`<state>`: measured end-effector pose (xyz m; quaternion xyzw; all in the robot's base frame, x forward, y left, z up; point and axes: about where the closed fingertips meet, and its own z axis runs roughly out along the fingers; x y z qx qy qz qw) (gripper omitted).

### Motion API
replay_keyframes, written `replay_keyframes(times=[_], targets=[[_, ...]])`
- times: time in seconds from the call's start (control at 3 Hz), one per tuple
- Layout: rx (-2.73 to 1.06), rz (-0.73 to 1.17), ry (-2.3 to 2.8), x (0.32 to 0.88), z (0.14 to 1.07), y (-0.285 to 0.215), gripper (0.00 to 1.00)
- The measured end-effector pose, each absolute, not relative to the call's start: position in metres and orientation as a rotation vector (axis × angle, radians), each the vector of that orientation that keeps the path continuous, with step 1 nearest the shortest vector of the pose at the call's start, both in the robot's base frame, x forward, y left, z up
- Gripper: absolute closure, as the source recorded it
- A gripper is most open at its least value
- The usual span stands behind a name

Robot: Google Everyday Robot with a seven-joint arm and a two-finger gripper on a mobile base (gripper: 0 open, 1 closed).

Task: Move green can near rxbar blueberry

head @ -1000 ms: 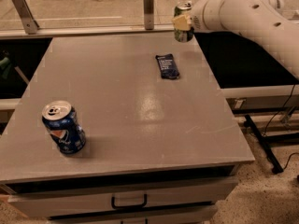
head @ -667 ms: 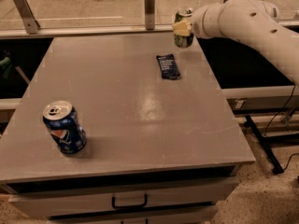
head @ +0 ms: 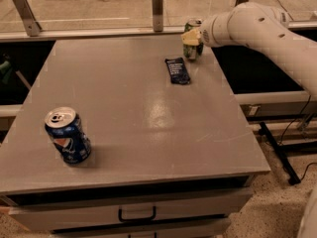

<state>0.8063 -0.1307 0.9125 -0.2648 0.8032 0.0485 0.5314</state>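
While the gripper (head: 190, 37) is hovering over the far right corner of the desk (head: 124, 148), its jaws are releasing the green can (head: 194, 51), which is sitting upright just beside the snack bar (head: 177, 70); the move is looking nearly done, with only finishing letting go and backing away remaining
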Motion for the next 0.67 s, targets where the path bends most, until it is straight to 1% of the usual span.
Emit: replay_keyframes(times=[0.67], targets=[[-0.61,0.124,1.959,0.7968,0.8969,-0.1291,0.13]])
